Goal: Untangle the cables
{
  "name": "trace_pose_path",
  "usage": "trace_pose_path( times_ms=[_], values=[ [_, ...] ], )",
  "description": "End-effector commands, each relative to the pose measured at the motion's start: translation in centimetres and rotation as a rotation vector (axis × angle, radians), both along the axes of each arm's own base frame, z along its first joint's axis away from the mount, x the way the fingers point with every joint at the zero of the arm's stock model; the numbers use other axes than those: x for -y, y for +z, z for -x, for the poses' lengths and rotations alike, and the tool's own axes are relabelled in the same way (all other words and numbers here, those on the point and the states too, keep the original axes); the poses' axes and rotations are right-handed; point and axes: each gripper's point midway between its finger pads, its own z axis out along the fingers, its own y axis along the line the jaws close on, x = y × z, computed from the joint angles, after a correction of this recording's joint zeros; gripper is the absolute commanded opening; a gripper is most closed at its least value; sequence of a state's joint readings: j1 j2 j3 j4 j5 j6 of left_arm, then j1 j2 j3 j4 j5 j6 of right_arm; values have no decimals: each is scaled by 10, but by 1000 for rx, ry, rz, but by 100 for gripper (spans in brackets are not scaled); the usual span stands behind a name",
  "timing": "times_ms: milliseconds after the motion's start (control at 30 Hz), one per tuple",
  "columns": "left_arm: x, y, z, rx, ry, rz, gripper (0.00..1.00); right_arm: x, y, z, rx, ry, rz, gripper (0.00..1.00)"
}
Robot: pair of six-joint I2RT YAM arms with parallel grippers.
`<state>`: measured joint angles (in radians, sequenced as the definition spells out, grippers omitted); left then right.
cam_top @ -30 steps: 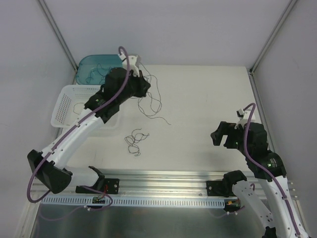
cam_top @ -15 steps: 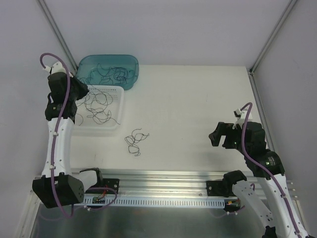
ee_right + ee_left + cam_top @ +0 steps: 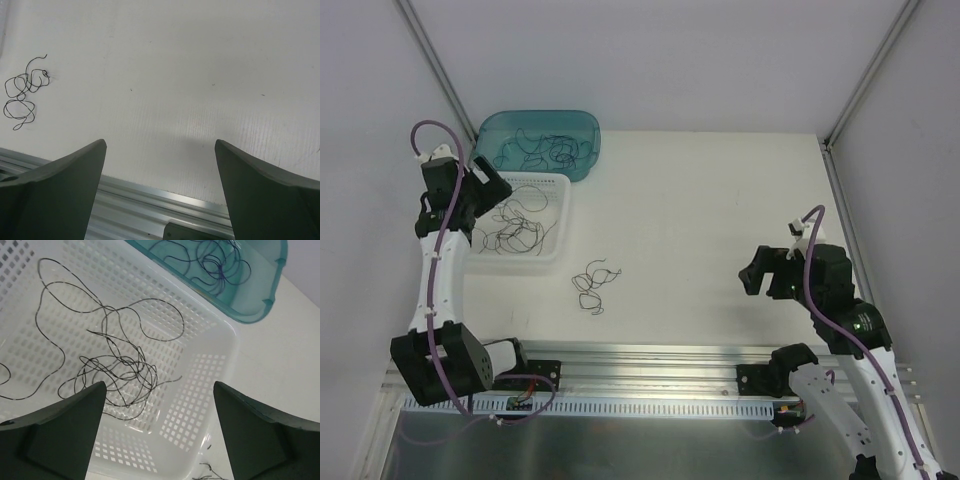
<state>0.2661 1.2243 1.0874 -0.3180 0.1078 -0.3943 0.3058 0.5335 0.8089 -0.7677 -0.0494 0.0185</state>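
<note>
A loose tangle of thin dark cables [image 3: 115, 370] lies inside the white mesh basket [image 3: 227, 340], directly under my left gripper [image 3: 159, 385], which is open and holds nothing. From above, that gripper [image 3: 490, 183] hovers over the left side of the basket [image 3: 565, 215] and its cables [image 3: 515, 225]. More cables [image 3: 545, 150] fill the teal bin [image 3: 592, 150] behind it. One small curled cable [image 3: 592, 288] lies alone on the table. My right gripper [image 3: 765, 272] is open and empty above the table's right front, with that curled cable [image 3: 25, 92] far to its left.
The teal bin [image 3: 250, 315] butts against the basket's far side. An aluminium rail [image 3: 650, 360] runs along the table's near edge, just below my right gripper [image 3: 160, 142]. Grey walls close in the table on the left, back and right.
My left arm swung from the back middle of the table to over the white basket, carrying a dangling cable. Its jaws then opened, and the cable now lies in the basket. The right arm barely moved.
</note>
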Motion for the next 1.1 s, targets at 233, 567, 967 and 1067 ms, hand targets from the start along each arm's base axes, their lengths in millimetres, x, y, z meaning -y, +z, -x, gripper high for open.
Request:
trace_pose_path(
  times_ms=[233, 567, 967, 1067],
  values=[
    [142, -10, 58, 54, -448, 24, 94, -22, 2, -10, 10, 73, -70, 95],
    [214, -90, 135, -163, -595, 43, 90, -36, -6, -10, -20, 124, -125, 95],
    [198, -174, 165, -456, -401, 12, 65, -49, -7, -9, -43, 176, -157, 94],
    [203, -186, 168, -499, -412, 7, 56, -53, -7, -10, -48, 187, -175, 94]
  ],
)
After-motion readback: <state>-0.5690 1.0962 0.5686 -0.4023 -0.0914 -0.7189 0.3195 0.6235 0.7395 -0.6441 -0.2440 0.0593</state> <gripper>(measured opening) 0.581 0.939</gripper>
